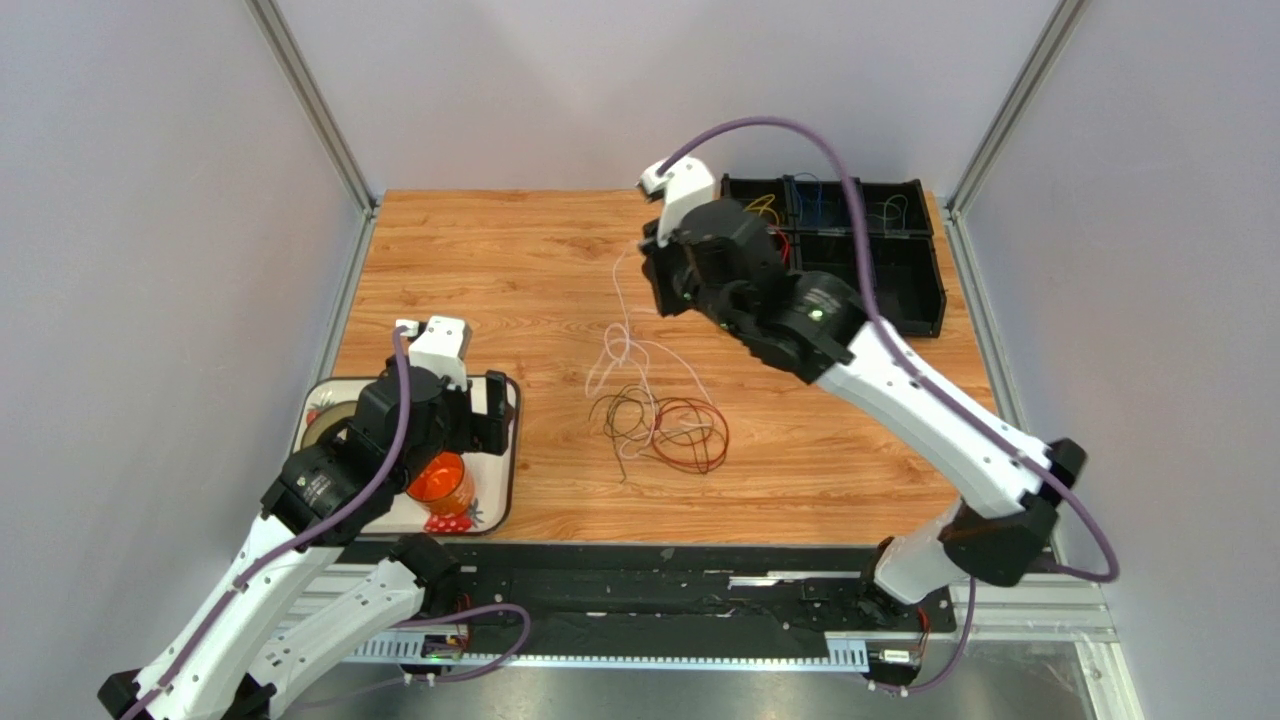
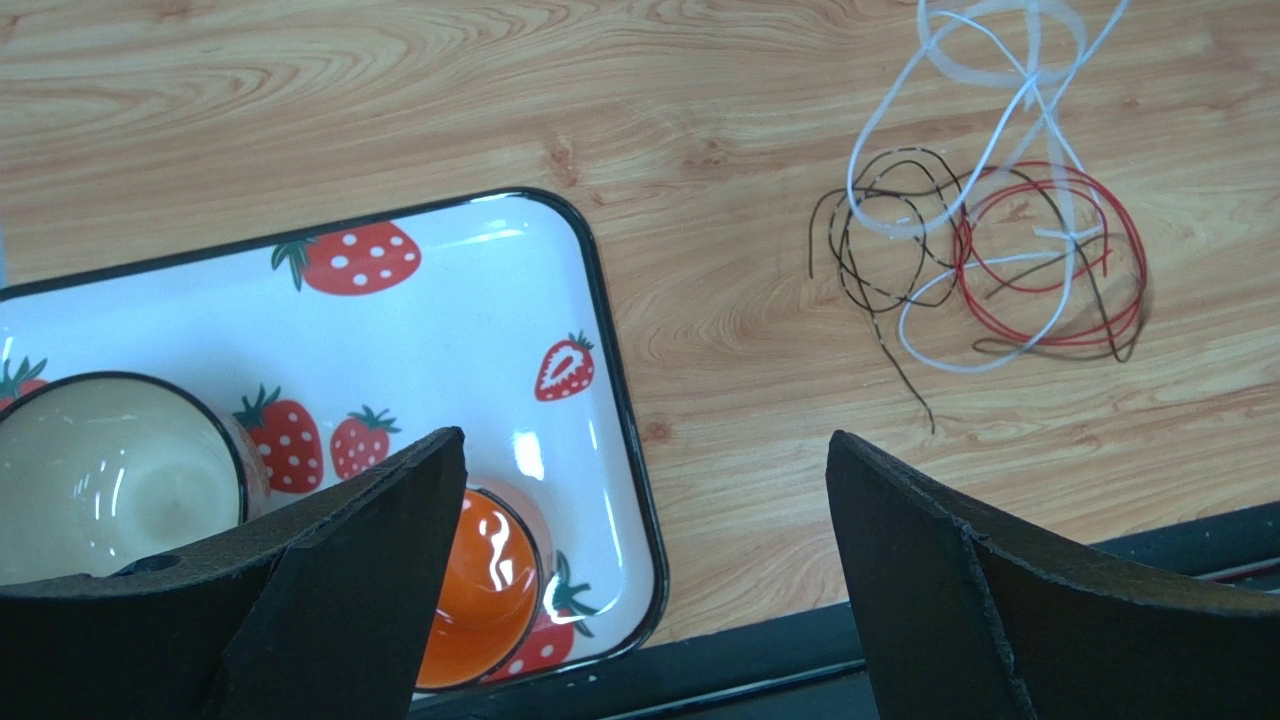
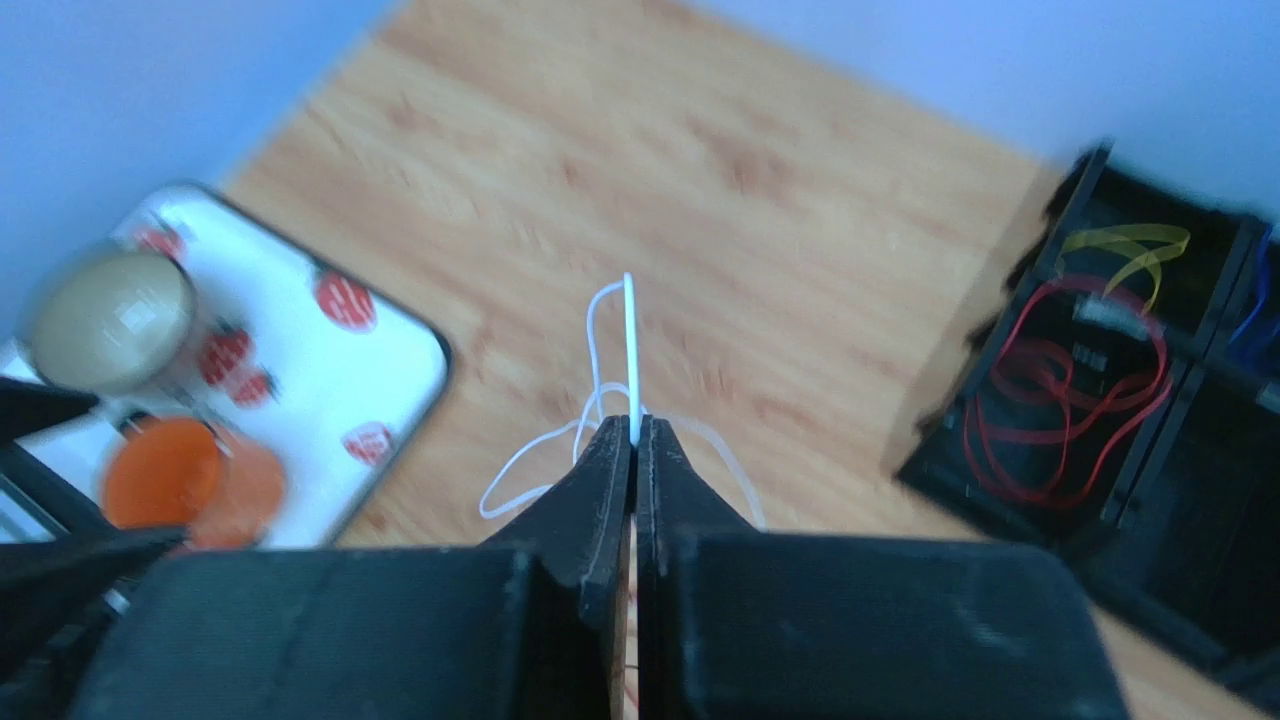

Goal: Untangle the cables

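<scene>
Two arms over a wooden table [image 1: 496,255]. Top view: the cables [image 1: 672,428] lie mid-table in a loose tangle of red, dark and white loops. One white cable [image 1: 621,308] rises out of it toward the right gripper [image 1: 655,278], held above the table beyond the tangle. A black bin [image 1: 902,285] sits at the far right corner, a strawberry tray [image 1: 511,450] at the near left.

Left wrist view: left gripper [image 2: 646,450] spread wide with nothing between its fingers, above the tray's right rim. Cream bowl [image 2: 113,473] and orange cup [image 2: 489,578] stand in the tray. Tangle up and to the right, well apart.

Right wrist view, blurred: jaws pinched together on the white cable, which sticks up past the tips. Red and yellow coils lie in separate bin compartments.
</scene>
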{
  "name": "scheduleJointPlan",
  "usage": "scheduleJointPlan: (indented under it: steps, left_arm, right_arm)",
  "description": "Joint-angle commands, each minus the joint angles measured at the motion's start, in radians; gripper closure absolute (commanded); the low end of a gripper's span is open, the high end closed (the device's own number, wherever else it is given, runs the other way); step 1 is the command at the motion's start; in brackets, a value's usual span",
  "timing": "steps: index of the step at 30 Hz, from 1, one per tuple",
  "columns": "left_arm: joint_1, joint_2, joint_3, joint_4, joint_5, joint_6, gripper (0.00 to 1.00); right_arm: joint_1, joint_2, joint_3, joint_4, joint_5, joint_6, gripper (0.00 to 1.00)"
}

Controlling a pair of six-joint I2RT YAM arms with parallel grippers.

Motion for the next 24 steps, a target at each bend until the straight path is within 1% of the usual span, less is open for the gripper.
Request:
scheduleJointPlan:
  steps: [1,3,5,9,11,12,13,15,16,18,19,21,22,23,24]
  left_arm:
    - [0.004,-0.007,0.006,0.022,-0.005,0.009,0.02]
    - [0.004,-0.008,0.004,0.022,-0.007,0.007,0.02]
    - [0.006,-0.011,0.004,0.022,-0.01,0.007,0.02]
    - [0.004,-0.01,0.004,0.022,-0.01,0.006,0.02]
    - [0.004,-0.01,0.003,0.023,-0.008,0.006,0.02]
    - [0.004,-0.007,0.003,0.023,-0.007,0.007,0.02]
    - [0.006,-0.007,0.003,0.023,-0.005,0.006,0.02]
    - [0.004,-0.004,0.004,0.023,-0.005,0.007,0.02]
    - [0.004,-0.004,0.004,0.023,-0.005,0.007,0.02]
    - [0.006,-0.005,0.004,0.022,-0.005,0.007,0.02]
    - [0.004,-0.005,0.006,0.022,-0.001,0.007,0.02]
    - [0.004,-0.007,0.009,0.026,0.021,0.015,0.02]
    - [0.006,-0.002,0.009,0.031,0.065,0.021,0.02]
    - [0.006,0.011,0.01,0.042,0.089,0.027,0.02]
    - [0.006,0.022,0.01,0.051,0.114,0.027,0.02]
  right_arm:
    - [0.004,-0.122,0.104,0.156,0.027,-0.055,1.0]
    - [0.006,-0.161,0.139,0.199,0.015,-0.067,1.0]
    - [0.006,-0.191,0.139,0.234,-0.003,-0.073,1.0]
    - [0.006,-0.285,0.026,0.414,-0.022,-0.091,1.0]
    - [0.006,-0.31,0.024,0.463,-0.037,-0.114,1.0]
    - [0.004,-0.307,0.042,0.486,-0.037,-0.127,1.0]
    - [0.006,-0.284,0.12,0.488,-0.04,-0.127,1.0]
    - [0.006,-0.253,0.218,0.476,-0.072,-0.177,1.0]
    - [0.006,-0.232,0.299,0.471,-0.085,-0.184,1.0]
    - [0.006,-0.195,0.36,0.466,-0.115,-0.184,1.0]
    - [0.007,-0.193,0.36,0.471,-0.123,-0.174,1.0]
    - [0.006,-0.215,0.308,0.498,-0.12,-0.165,1.0]
    - [0.004,-0.227,0.261,0.512,-0.112,-0.164,1.0]
    - [0.006,-0.242,0.174,0.537,-0.071,-0.167,1.0]
    - [0.006,-0.257,0.135,0.538,-0.039,-0.171,1.0]
